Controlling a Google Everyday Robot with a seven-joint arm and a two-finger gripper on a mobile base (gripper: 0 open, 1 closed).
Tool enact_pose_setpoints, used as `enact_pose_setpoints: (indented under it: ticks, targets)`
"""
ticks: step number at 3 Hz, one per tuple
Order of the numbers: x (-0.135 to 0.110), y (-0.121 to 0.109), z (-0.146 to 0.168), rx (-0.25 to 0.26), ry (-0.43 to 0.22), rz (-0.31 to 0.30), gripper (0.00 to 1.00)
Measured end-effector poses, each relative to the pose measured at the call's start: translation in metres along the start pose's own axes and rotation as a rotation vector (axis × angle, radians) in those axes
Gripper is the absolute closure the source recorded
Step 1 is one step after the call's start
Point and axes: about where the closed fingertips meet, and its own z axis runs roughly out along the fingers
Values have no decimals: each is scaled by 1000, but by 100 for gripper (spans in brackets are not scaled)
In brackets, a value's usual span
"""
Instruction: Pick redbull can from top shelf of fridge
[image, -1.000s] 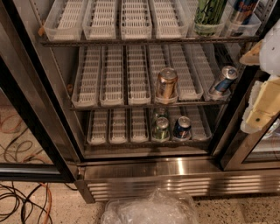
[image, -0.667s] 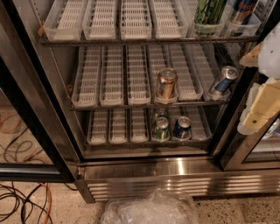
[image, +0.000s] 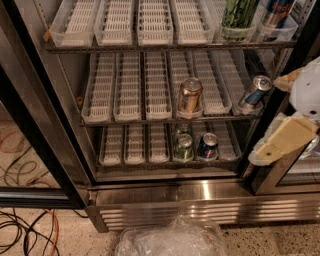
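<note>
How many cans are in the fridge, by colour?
Green: 2, tall green can, short green can.
Blue: 3, redbull can, tilted blue can, dark blue can.
Copper: 1, copper can.
Total: 7 cans.
One of them sits behind the short green can.
The gripper is at the right edge, beside the middle shelf.

Seven cans, three shelves, jaws at right

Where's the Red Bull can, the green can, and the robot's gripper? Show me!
redbull can (image: 278, 11): camera view, on its blue-and-red side, top right corner.
green can (image: 239, 12): camera view, on its green side.
gripper (image: 281, 134): camera view, on its cream lower part, at the right edge.
</note>
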Motion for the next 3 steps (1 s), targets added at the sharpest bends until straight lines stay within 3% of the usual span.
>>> enact_pose_setpoints:
  ticks: [1,2,3]
  targets:
    - [-9,-3,18,52,-147,55,0]
    - [-9,-3,18,51,-147,55,0]
    - [-14,-1,19,53,-187,86,0]
